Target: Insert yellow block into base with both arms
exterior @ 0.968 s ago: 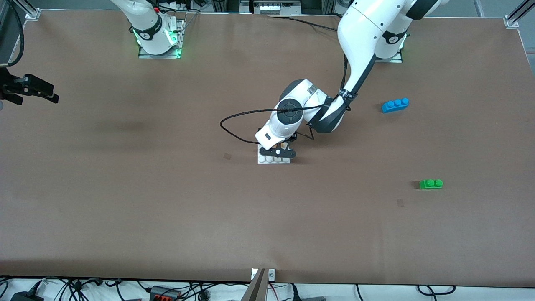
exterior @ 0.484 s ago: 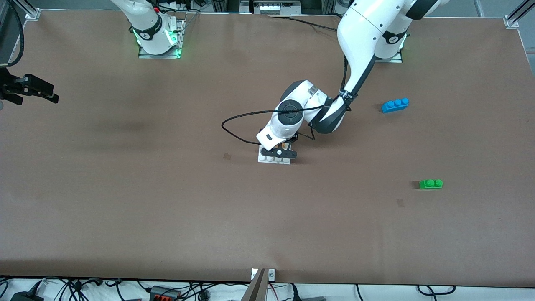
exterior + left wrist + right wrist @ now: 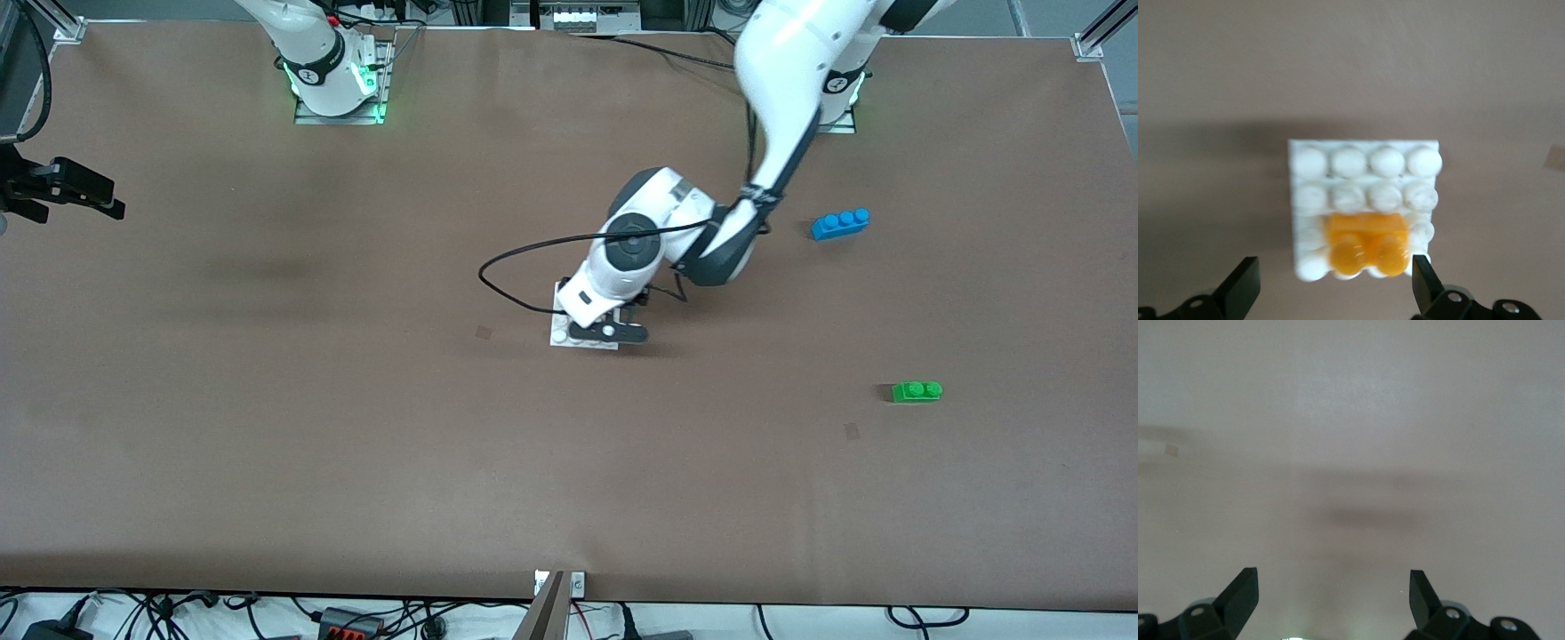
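Left end effector (image 3: 1331,293) open above yellow block (image 3: 1367,241) on base (image 3: 1365,175).

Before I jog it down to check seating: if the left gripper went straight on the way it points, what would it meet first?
Probably the yellow block seated on the base. The left gripper is open and hangs right over it, fingertips either side; height above is unclear.

left gripper (image 3: 1331,287) hangs low at mid-table, jaws spread wide; right gripper (image 3: 1331,603) waits, jaws apart.
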Available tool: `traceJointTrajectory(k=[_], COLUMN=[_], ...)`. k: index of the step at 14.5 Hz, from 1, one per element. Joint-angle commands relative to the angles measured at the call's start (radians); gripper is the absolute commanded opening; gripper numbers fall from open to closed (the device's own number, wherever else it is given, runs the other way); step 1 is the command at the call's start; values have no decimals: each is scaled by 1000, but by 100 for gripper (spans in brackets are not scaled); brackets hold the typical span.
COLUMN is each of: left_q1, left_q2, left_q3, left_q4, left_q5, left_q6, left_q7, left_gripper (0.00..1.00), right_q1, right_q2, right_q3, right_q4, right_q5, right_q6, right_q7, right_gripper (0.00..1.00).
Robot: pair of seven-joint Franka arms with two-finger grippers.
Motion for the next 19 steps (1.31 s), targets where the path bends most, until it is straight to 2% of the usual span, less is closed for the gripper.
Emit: traceJointTrajectory(k=[1,4,7,11,14,16,19], left_q1=[81,180,298,404,521,539,542], left_q2=[-138,-196,-267,-370,-436,-482,-557], left_q3=[-19,-19,-13,-7,-5,57,81], left_q4=[-52,-64,-122,-192,-189,-178,-138], left_q5=[-14,-14,-14,0,8,10,20], left_q6=[-82,-163,-197,-240,-304,-355,-470], left_q7=[49,115,179,193,356,449,455], left_gripper=[100,100,100,100,100,100,100], right_q1=[-5,-4,2,13,15,16,27], right_q2=[-16,-16,-16,-16,-3,4,6], right_q3=[9,10,10,10,12,12,12], right_q4=[-16,-15,-13,-15,-15,-15,-16], right_q5=[-17,-17,-17,-25,-25,-17,-19], right_q6=[6,6,6,21,63,80,83], right_q7=[-2,-4,3,24,27,53,98], right_gripper=[100,100,100,100,100,100,100])
